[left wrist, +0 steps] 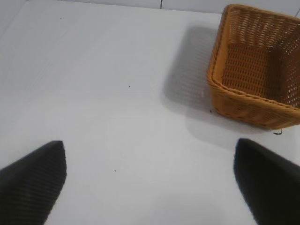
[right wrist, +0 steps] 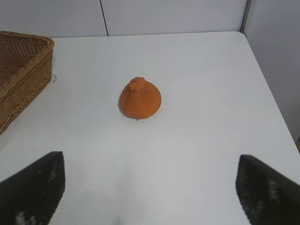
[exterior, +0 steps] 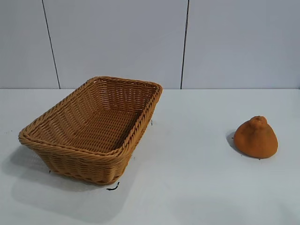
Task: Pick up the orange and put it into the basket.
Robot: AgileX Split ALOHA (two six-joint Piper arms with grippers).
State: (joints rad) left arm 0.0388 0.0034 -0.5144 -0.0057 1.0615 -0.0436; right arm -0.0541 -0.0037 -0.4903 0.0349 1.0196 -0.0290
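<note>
Orange point(exterior: 256, 137) sits flat-based on the counter point(exterior: 197, 178), well apart from the empty basket point(exterior: 89, 154). Right pincer point(right wrist: 150, 187) is spread wide facing it, probably lining up; left pincer point(left wrist: 150, 178) is spread too, idle.

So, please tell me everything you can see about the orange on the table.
The orange is a matte orange-brown fruit, rounded and wide at the base, narrowing to a knobby nub on top. It sits upright on the white table, well apart from the basket, on the right arm's side. Nothing touches it but the table. The right gripper is open, short of it and facing it.
</note>
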